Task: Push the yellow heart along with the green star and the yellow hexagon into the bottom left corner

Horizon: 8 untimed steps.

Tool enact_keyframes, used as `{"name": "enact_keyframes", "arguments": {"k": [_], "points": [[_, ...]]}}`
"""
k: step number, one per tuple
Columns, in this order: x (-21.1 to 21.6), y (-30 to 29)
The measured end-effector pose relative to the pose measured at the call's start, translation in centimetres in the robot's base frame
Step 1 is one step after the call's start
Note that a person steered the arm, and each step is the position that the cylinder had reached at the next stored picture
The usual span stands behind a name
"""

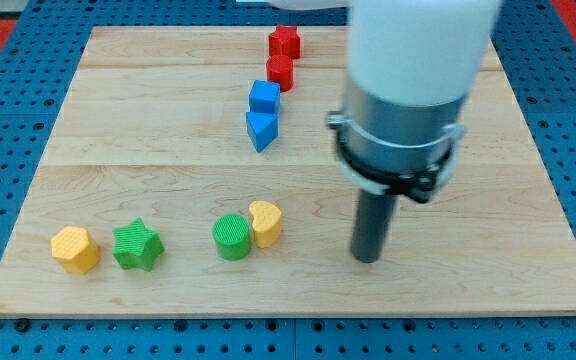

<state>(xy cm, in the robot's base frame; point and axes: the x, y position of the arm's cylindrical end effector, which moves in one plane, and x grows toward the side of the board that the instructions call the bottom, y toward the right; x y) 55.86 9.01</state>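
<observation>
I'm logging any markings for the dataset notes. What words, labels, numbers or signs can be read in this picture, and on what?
None: no text, number, brand or sign shows anywhere.
The wooden board, the blue pegboard under it and the arm's white and grey body are unmarked.
The blocks, such as the yellow heart, green star and yellow hexagon, carry no lettering.

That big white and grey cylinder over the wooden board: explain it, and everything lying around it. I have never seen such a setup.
It is the end of a robot arm. It has no hand, just a dark rod whose tip slides on the wooden board to push blocks; nothing is held. The single camera looks down at the board. Left of the tip lie a yellow heart touching a green cylinder, then a green star and yellow hexagon. Higher up lie two blue blocks and two red blocks.
</observation>
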Motion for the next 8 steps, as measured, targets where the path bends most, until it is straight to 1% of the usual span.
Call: {"name": "enact_keyframes", "arguments": {"k": [1,2,3,4,5,6,7,8], "points": [[-0.6,3.3],[-0.5,3.0],[-0.7,-2.4],[-2.1,-5.1],[-4.8,-4.9],[-4.8,-8.1],[-4.2,-9.6],[-3.7,-9.6]]}}
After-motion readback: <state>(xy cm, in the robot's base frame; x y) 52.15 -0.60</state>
